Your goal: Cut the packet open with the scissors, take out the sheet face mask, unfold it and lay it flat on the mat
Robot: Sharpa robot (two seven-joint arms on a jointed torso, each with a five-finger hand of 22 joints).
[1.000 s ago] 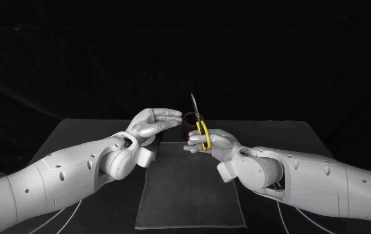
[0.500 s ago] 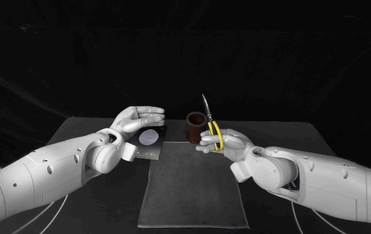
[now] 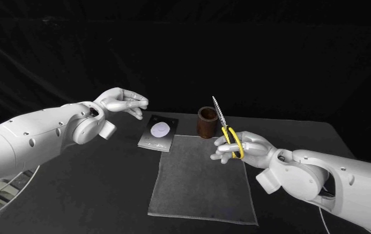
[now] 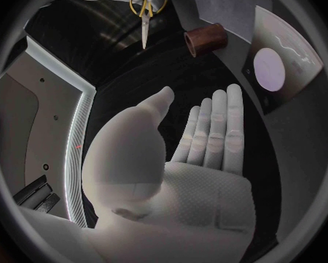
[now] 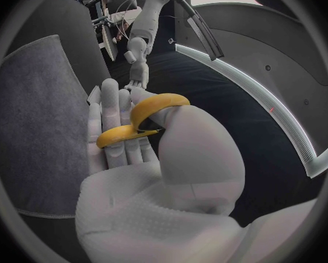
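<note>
My left hand point(image 3: 120, 101) hangs empty, fingers extended; my right hand point(image 3: 247, 147) grips the scissors point(image 3: 223, 122). The packet point(image 3: 158, 133) lies flat on the counter point(image 3: 93, 191) at the mat's point(image 3: 205, 185) far left corner. A shallow pinch may skid it away.

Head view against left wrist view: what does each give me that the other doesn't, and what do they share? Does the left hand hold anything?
Head view's own: the whole mat to its near edge, and the left hand raised above the table, apart from the packet. Left wrist view's own: that hand's palm and straight fingers, with nothing in them. Shared: the packet lying flat beside the mat's far corner, the brown cup, and the right hand holding the yellow-handled scissors.
</note>
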